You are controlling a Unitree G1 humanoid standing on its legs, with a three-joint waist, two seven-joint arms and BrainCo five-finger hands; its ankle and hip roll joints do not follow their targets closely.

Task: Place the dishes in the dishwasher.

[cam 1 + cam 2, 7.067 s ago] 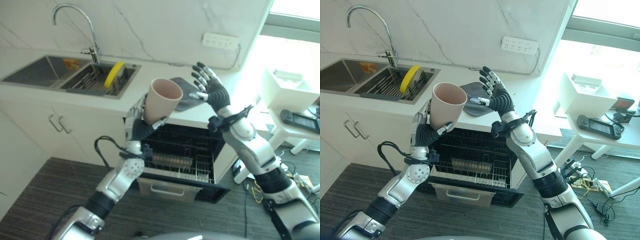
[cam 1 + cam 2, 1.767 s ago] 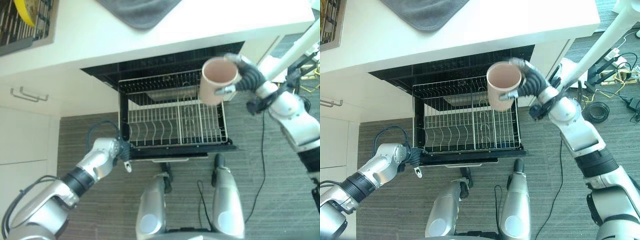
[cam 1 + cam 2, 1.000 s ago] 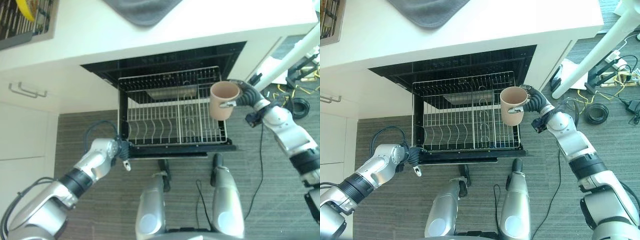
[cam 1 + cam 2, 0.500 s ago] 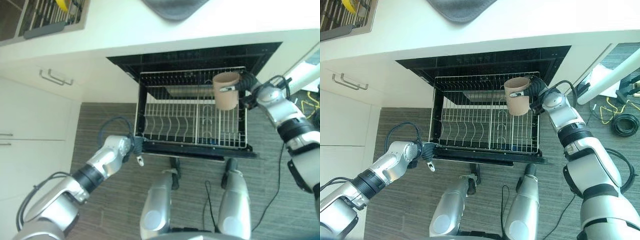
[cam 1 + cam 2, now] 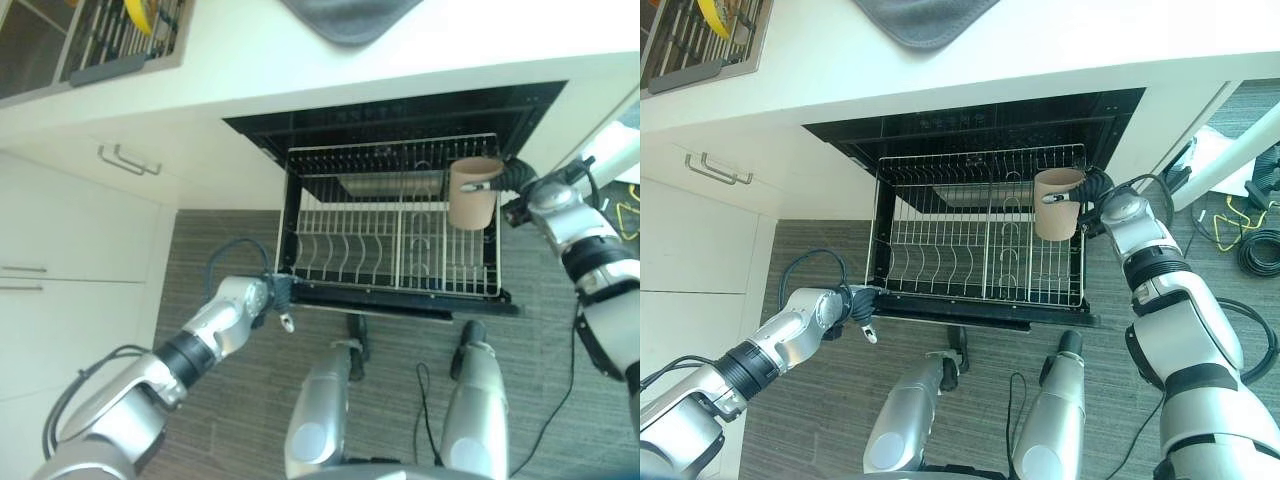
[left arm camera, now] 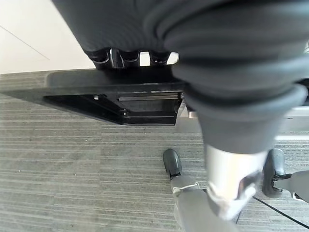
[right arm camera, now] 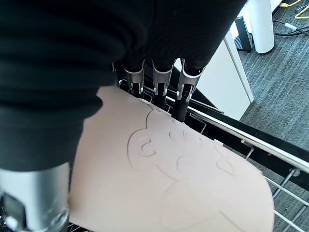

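Observation:
A beige cup (image 5: 473, 195) hangs upright, mouth up, over the back right corner of the pulled-out wire rack (image 5: 350, 235) of the dishwasher. My right hand (image 5: 518, 178) is shut on the cup from its right side; in the right wrist view the fingers (image 7: 159, 82) wrap round the cup (image 7: 169, 183) above the rack's wires. The rack holds rows of bare tines and nothing else that I can make out. My left hand (image 5: 272, 292) rests at the front left corner of the dishwasher's dark front panel (image 6: 120, 92).
A white counter (image 5: 250, 60) runs above the dishwasher, with a grey cloth (image 5: 350, 15) on it. The sink's drain rack (image 5: 110, 45) with a yellow item is at far left. White cabinet doors (image 5: 90, 250) stand left. Cables (image 5: 1260, 250) lie on the floor at right.
My right hand has taken the cup from my left hand and carried it down towards the rack's back right corner. The left hand has come down to the front panel. The camera has shifted.

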